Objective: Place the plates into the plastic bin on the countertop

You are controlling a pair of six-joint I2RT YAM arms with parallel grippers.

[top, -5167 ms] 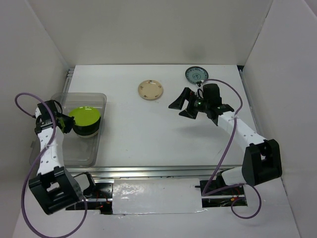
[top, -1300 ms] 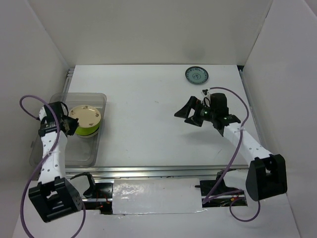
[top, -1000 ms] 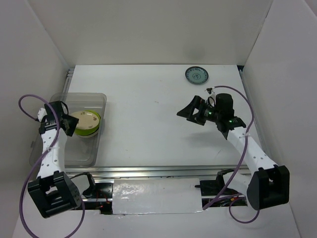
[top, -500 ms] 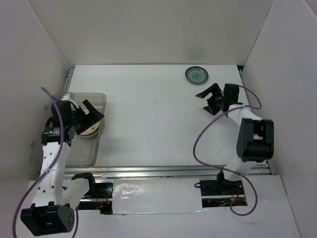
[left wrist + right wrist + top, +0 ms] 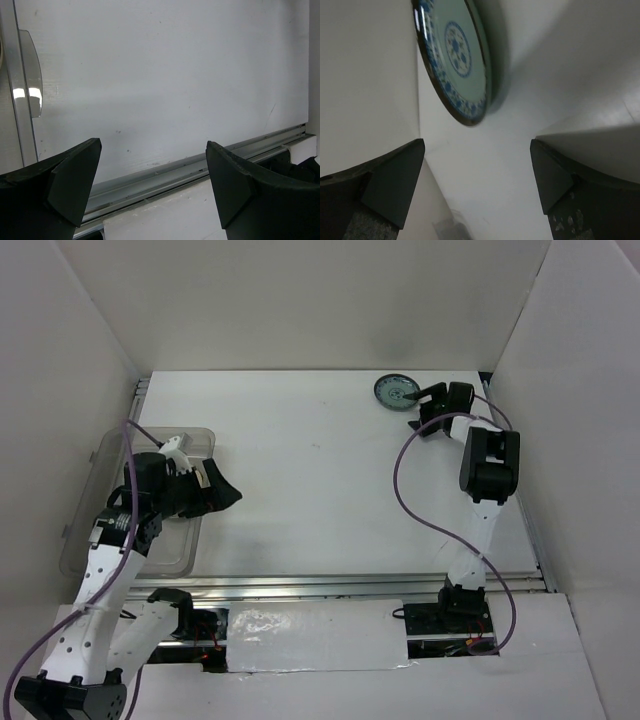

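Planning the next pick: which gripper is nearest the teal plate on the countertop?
The right gripper, open right beside the teal plate at the far right; the left gripper is far off at the plastic bin.

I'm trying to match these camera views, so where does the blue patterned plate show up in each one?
Top external: blue patterned plate at the back, right of centre.
Left wrist: not in it.
Right wrist: it fills the upper left.
Shared landmark: the open right gripper, just short of the plate.
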